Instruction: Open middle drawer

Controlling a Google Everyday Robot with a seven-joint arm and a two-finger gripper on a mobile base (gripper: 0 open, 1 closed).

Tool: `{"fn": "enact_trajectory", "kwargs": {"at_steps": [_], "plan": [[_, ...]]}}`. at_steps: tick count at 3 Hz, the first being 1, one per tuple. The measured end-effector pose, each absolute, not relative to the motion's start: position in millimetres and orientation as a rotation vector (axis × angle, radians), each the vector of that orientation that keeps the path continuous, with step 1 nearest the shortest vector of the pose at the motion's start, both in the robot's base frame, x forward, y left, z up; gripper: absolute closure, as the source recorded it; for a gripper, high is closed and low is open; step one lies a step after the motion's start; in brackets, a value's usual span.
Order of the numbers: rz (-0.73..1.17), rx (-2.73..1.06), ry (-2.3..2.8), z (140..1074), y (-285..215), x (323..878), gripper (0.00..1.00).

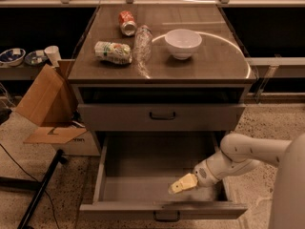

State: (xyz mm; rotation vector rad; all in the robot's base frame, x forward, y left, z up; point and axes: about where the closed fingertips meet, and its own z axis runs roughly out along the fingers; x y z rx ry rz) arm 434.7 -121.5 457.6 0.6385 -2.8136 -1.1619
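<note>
The middle drawer [162, 209] is pulled out at the bottom of the view. It has a low grey front, a small black handle [167, 217] and a plain grey box inside. My gripper [182, 184] is inside the drawer at its right front corner, just behind the front wall. It points left, is open and holds nothing. The white arm [238, 154] reaches in from the right. Above it, another grey drawer [119, 117] with a black handle [162, 115] is closed.
On the cabinet top [214, 63] are a white bowl [183, 42], a clear bottle [142, 43] lying down, a crushed can [127, 22] and a crumpled packet [113, 52]. An open cardboard box [45, 104] and a black stand leg [38, 194] are on the left.
</note>
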Motion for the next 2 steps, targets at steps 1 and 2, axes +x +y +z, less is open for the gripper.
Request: {"fn": "enact_trajectory", "kwargs": {"at_steps": [1,2], "plan": [[-1.18,0.638,-2.957,460.3,-119.7,457.0,0.0],[-1.18,0.638,-2.957,460.2,-119.7,457.0,0.0]]}}
